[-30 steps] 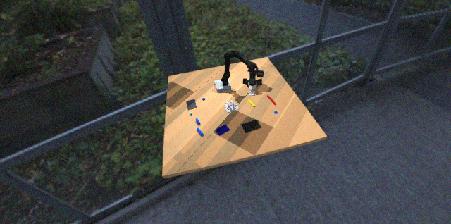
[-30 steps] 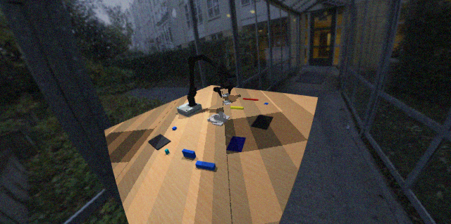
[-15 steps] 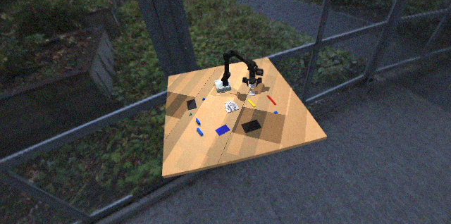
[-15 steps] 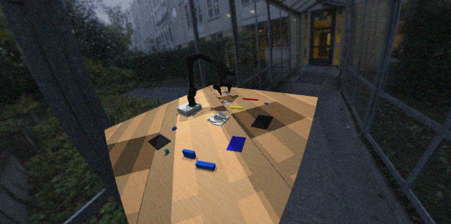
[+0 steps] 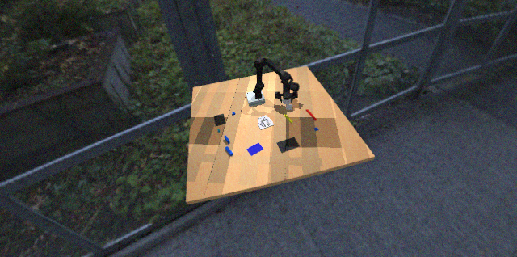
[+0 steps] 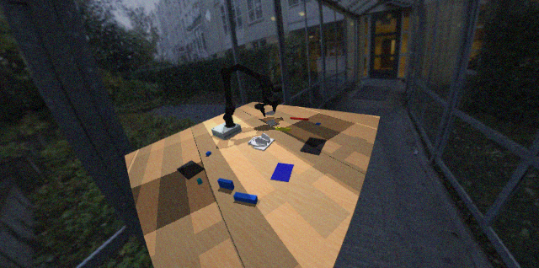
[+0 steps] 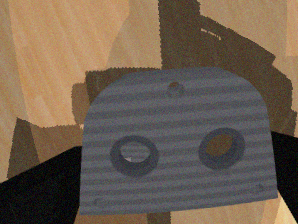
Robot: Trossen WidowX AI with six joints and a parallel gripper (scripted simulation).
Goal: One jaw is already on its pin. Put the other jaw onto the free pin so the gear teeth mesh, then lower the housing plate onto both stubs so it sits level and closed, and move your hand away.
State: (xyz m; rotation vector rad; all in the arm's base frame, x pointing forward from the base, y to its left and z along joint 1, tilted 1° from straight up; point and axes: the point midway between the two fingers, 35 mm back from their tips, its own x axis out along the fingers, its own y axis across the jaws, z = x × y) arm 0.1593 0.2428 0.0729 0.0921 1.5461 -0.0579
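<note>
The grey housing plate point(image 5: 288, 107) point(image 6: 270, 113) point(image 7: 175, 115) has two large holes and a small one. My gripper point(image 5: 287, 102) point(image 6: 269, 111) point(image 7: 173, 149) is shut on it, with a black finger at each side edge, and holds it above the table. In the wrist view, tabletop shows through the right hole and something light grey through the left one. The white base point(image 5: 262, 128) point(image 6: 258, 147) lies on the table away from the gripper, nearer the table's middle, with pale parts on top. The jaws, pins and stubs are too small to tell apart, so their meshing cannot be read.
A yellow bar point(image 5: 288, 118) point(image 6: 283, 129) lies near the gripper and a red bar point(image 5: 311, 115) point(image 6: 299, 119) beyond it. A blue sheet point(image 5: 254, 149) point(image 6: 282, 172), two dark squares point(image 5: 287, 145) point(image 5: 220, 120), two blue blocks point(image 6: 226, 184) point(image 6: 245, 198) and several small pieces lie around the base.
</note>
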